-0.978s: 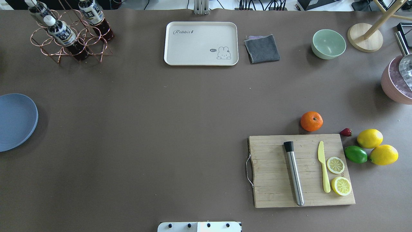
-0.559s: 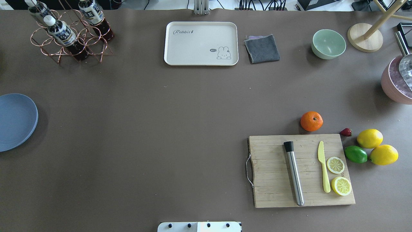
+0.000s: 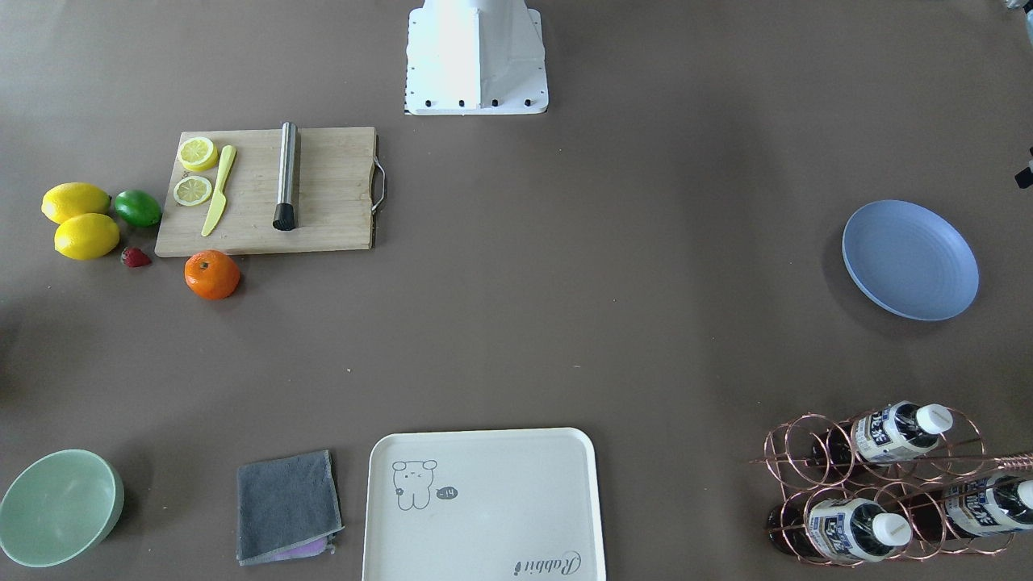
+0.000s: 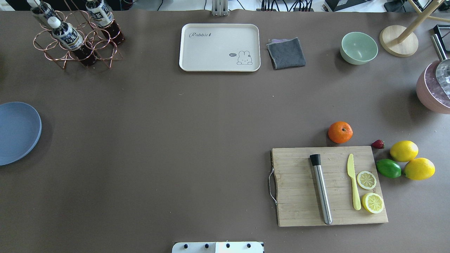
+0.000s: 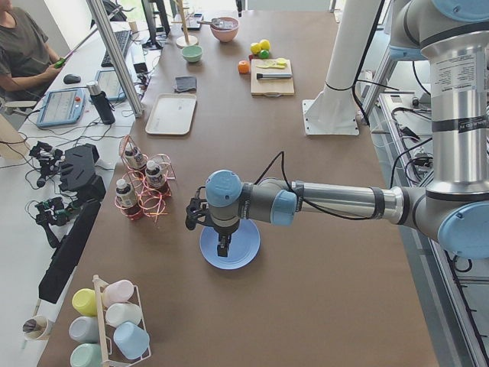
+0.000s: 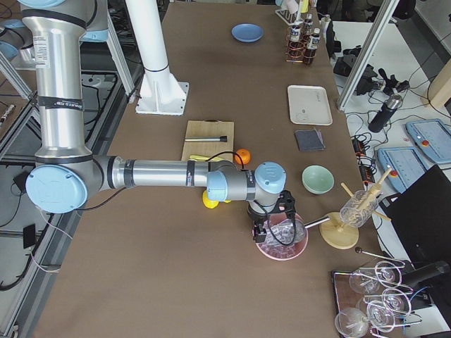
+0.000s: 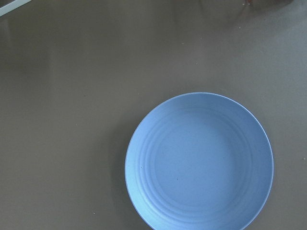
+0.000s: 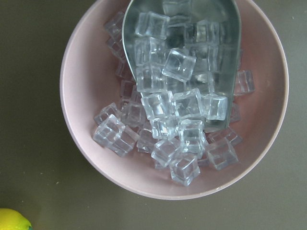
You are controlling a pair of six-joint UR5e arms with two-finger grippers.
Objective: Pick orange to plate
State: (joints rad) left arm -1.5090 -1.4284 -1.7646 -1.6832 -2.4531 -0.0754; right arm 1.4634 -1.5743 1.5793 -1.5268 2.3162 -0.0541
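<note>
The orange [image 4: 340, 132] rests on the brown table just beyond the far edge of the wooden cutting board [image 4: 299, 189]; it also shows in the front view [image 3: 212, 274]. Far off on the table's left side lies the blue plate [image 4: 17, 131], which shows in the left wrist view [image 7: 199, 163] with nothing on it. My left gripper [image 5: 222, 246] hangs over the plate [image 5: 241, 258], seen only from the side, so I cannot tell its state. My right gripper [image 6: 259, 232] hovers over a pink bowl of ice; its state cannot be told either.
Two lemons [image 4: 404, 150], a lime [image 4: 388, 168] and a strawberry [image 4: 378, 144] lie right of the board, which carries lemon slices, a yellow knife and a steel muddler. The pink ice bowl [image 8: 76, 96], mint bowl [image 4: 358, 47], grey cloth [image 4: 286, 53], cream tray [image 4: 219, 47] and bottle rack [image 4: 75, 37] stand farther back.
</note>
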